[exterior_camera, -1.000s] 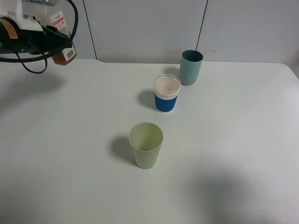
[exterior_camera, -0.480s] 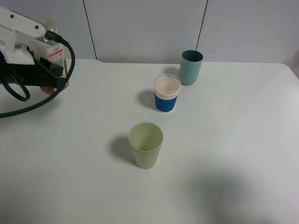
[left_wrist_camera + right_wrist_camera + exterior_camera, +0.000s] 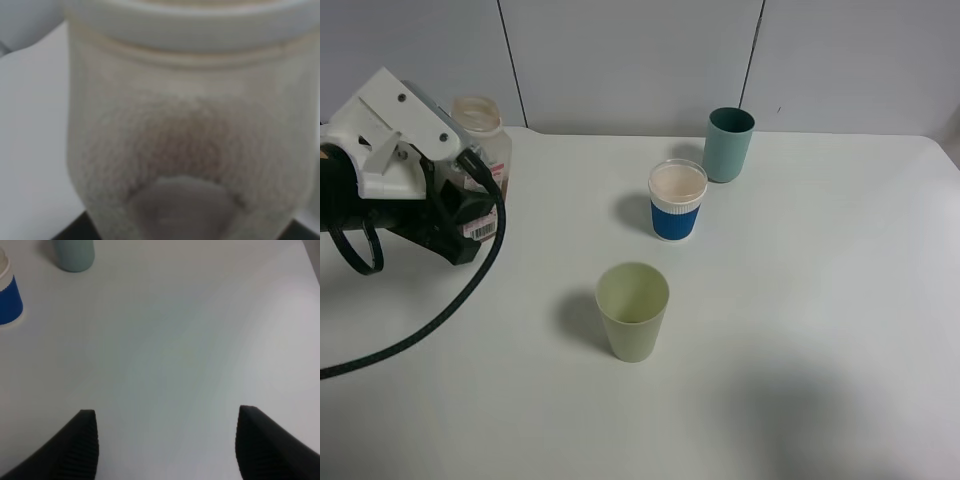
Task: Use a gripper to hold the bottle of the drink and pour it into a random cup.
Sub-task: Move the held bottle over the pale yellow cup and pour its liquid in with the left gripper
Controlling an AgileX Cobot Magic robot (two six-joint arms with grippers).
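A: Closest in?
B: Right gripper (image 3: 167, 450), outside the high view; fingers spread wide, nothing between, bare white table (image 3: 175, 340) beneath. Probably parked there to keep clear of the pour.
A: Next?
B: Pale yellow-green cup (image 3: 632, 312), upright, mouth up, apparently empty; standing alone, well apart from the rest, so open to an approach from above.
A: And to the left?
B: Left gripper (image 3: 468, 212), fingers clamped on the bottle (image 3: 490, 155) low on its body, around the label (image 3: 480, 228). Neck (image 3: 475, 108) left free above the grip, uncapped, unobstructed for pouring. Held roughly upright, presumably to keep the contents in during carrying. Lifted clear of the table. From the wrist camera, only a clouded wall filling the frame; fill level unreadable.
A: Farther back?
B: Blue-and-white paper cup (image 3: 677, 205), then teal cup (image 3: 729, 145) just beyond, near the wall panels (image 3: 620, 60); neither approached.
A: Remaining work?
B: Likely a carry across to the chosen cup, then a tilt.
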